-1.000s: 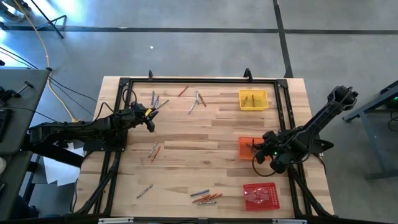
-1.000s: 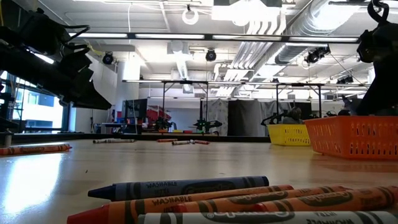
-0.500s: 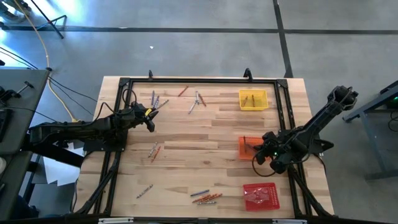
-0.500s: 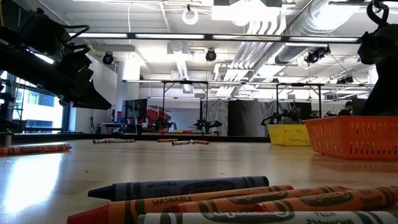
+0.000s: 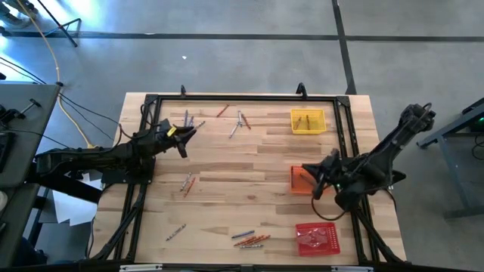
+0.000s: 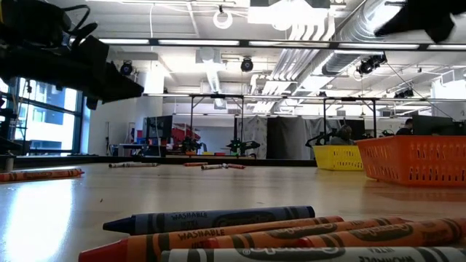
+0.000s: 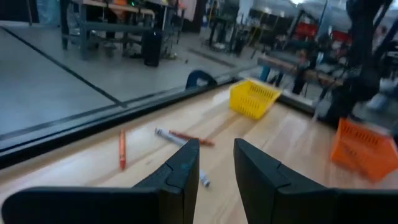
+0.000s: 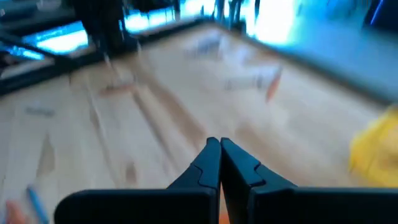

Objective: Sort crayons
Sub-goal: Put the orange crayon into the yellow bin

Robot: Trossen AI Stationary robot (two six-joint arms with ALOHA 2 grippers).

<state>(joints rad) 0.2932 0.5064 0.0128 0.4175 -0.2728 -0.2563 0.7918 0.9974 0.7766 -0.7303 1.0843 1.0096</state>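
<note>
Crayons lie scattered on the wooden table: a few near the far edge (image 5: 189, 121) (image 5: 240, 122), two at the left middle (image 5: 187, 183), one (image 5: 175, 232) and a bunch (image 5: 249, 239) near the front edge; the bunch fills the low view's foreground (image 6: 218, 222). My left gripper (image 5: 184, 134) hovers open at the far left, fingers (image 7: 186, 165) level, nothing between them. My right gripper (image 5: 305, 168) is shut and empty, raised above the orange tray (image 5: 299, 183); its fingertips (image 8: 219, 155) meet.
A yellow tray (image 5: 308, 121) with a few crayons in it stands at the far right, a red tray (image 5: 316, 238) at the near right. A black frame (image 5: 227, 97) runs along the table's edges. Bare wood (image 5: 242, 162) lies in the middle.
My right gripper has risen from inside the orange tray, rolling as it went, and has stayed shut. My left gripper has lifted a little and tipped its fingers up to level, its tip shifting toward the far edge; it stays open.
</note>
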